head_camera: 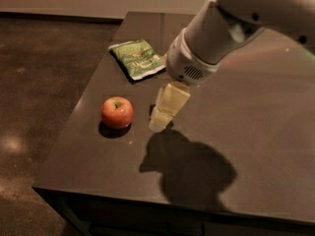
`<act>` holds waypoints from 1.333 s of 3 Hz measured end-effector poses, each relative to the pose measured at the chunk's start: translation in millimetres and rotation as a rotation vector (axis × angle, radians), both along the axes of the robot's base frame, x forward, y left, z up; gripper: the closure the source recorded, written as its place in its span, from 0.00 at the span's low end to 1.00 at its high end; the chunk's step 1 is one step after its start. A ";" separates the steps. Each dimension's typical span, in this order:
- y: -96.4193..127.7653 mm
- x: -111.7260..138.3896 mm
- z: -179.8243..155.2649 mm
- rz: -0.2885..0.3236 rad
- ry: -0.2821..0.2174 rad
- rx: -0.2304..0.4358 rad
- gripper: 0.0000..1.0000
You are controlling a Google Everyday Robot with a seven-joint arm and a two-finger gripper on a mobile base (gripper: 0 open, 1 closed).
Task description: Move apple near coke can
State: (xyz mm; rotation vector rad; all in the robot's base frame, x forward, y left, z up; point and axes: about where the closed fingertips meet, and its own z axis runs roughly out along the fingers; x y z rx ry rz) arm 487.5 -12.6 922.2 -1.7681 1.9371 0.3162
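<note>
End effector point(160, 119) low over the tabletop point(256, 117), toward the left edge, just beside the apple and apart from it. Open. Nothing seen in its hold.

From the left: apple point(117, 112) near the left edge, about midway along it, not yet picked up. Behind it, toward the far left corner, green snack bag point(139, 59) lying flat. Then the arm point(216, 33), coming in from the upper right.

Step in hand, most likely: approach to grasp. Next: close in leftward around the apple, grip, lift, carry toward the coke can.

No coke can in view, perhaps hidden behind the arm. Far right corner of the tabletop cut off.
</note>
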 end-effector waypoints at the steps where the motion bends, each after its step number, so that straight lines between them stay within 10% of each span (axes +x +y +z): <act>1: 31.4 1.9 -16.4 0.021 0.011 0.063 0.00; 4: 94.1 -3.9 -51.8 0.100 0.023 0.158 0.00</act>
